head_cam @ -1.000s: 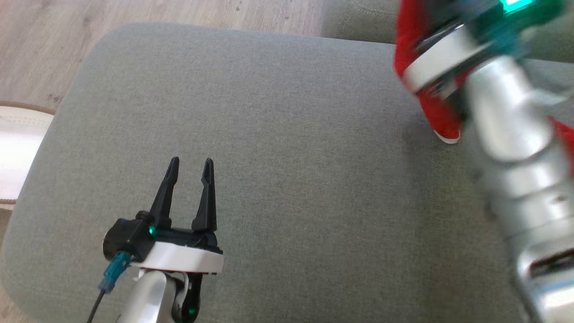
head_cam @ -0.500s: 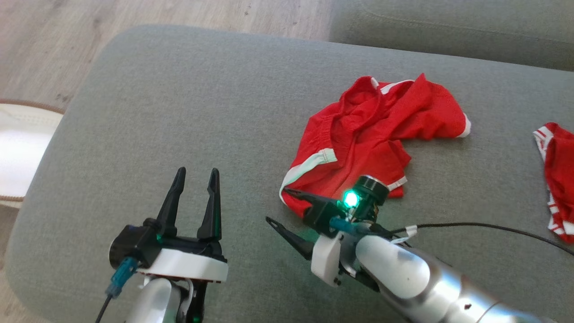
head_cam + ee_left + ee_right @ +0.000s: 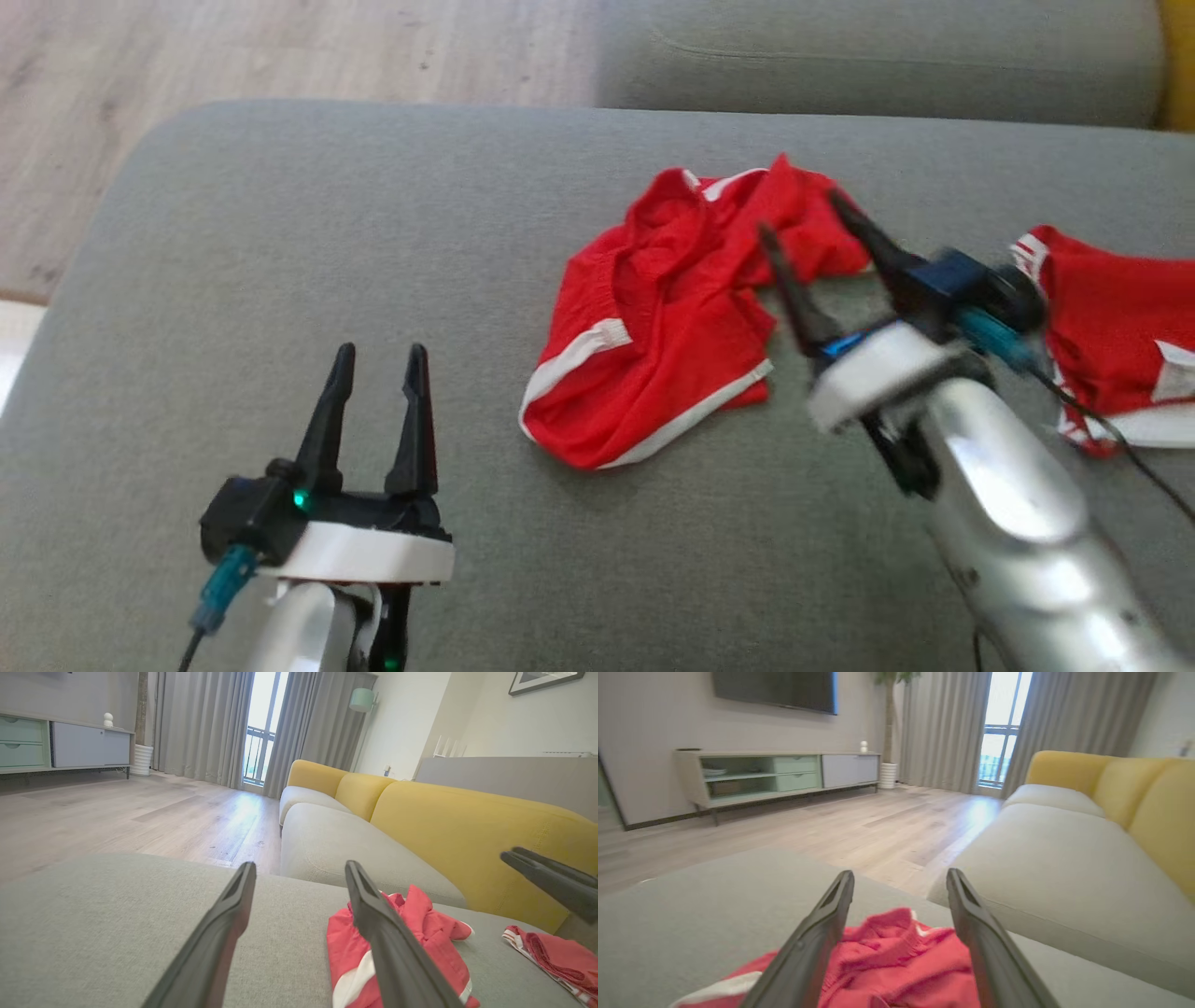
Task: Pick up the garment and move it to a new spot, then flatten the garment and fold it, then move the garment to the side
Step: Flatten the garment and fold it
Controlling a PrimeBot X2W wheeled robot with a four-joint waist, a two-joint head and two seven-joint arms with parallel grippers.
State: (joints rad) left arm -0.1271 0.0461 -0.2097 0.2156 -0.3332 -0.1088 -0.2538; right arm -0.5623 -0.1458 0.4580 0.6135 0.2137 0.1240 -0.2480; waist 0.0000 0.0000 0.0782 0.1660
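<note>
My right gripper [image 3: 800,215] now stands with its fingers spread wide and nothing between them, poised over the right-hand edge of the red garment [image 3: 653,355]. A second ago that gripper was clamped on the cloth and carrying it high at the right of the head view. Half a second ago the fingers had parted and the garment lay dropped on the grey cushion [image 3: 327,233]. My head has turned meanwhile, so the whole scene sits differently in its view.

By my reading the move to a new spot is done. The garment lies crumpled near the cushion's middle, its white trim showing along the lower hem. Flattening looks to be the step now in hand, and the folds are bunched thickest along the upper right.

My left gripper [image 3: 381,348] waits fully open and empty at the lower left, well apart from the cloth.

A second red piece [image 3: 1111,308] lies at the cushion's right end, apart from the first.

Neither garment sits in any container; both rest loose on the upholstery. Across the room, the console [image 3: 775,772] has open shelves, and what they hold is too small to tell.
</note>
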